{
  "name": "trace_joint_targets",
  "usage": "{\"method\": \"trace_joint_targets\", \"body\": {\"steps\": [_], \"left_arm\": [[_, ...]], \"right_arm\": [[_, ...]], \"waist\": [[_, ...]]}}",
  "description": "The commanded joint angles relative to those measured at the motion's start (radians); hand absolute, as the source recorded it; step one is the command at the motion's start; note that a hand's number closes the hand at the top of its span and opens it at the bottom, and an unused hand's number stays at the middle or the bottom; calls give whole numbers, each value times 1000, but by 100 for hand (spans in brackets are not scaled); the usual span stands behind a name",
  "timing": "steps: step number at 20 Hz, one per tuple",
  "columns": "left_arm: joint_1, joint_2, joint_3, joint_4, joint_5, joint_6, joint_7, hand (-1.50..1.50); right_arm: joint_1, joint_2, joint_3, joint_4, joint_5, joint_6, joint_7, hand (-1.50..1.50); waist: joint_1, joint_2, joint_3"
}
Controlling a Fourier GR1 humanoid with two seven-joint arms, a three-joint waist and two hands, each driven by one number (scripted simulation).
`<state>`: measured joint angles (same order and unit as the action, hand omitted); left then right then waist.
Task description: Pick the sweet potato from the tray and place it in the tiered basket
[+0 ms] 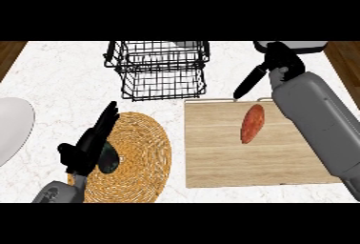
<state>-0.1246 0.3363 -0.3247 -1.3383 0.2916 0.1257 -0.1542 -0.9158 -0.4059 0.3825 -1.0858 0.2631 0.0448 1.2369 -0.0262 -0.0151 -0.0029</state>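
The sweet potato (pixel 252 124) lies on the wooden tray (pixel 232 167), in the tray's upper right part, close to the grey right forearm. Its long axis runs nearly up and down the head view, tilted slightly, with the upper end leaning toward the right and the lower end toward the left. Both ends taper. Nothing grips it.

The right hand (pixel 271 69) sits above the tray's far edge, up and to the right of the sweet potato and apart from it. Its fingers are extended and held straight, pointing down and left toward the tray's rear rim. It holds nothing.

The black wire tiered basket (pixel 158 69) stands on the marble counter (pixel 63 76), to the left of the right hand and beyond the tray's far left corner.

The left hand (pixel 88 147) shows at the lower left, over the left edge of a round woven mat (pixel 144 152). Its fingers are straight and point up and to the right, with the thumb out to the left; it grasps nothing. A dark rounded object (pixel 109 159) rests on the mat just beside this hand. A white plate (pixel 10 126) lies partly in view to the left of the left hand.
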Motion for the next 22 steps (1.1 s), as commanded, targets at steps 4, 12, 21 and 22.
{"method": "trace_joint_targets", "body": {"steps": [4, 12, 21, 22], "left_arm": [[-6, 17, 20, -17, 0, -9, 18, 0], [-11, -17, 25, 36, -6, -40, -11, 0], [-6, -8, 29, -15, -14, -46, 38, 0], [-1, -23, 34, 31, -38, -32, -21, 0]], "right_arm": [[108, 52, 27, 6, 18, 5, 250, -150], [190, 45, -10, -89, 55, -8, 250, -150], [352, 91, -30, -149, 121, -64, 250, -150], [334, 72, -59, -157, 110, -28, 250, -150]], "waist": [[-1, 1, 1], [6, 9, 1], [11, 7, 2], [8, 8, 1]]}}
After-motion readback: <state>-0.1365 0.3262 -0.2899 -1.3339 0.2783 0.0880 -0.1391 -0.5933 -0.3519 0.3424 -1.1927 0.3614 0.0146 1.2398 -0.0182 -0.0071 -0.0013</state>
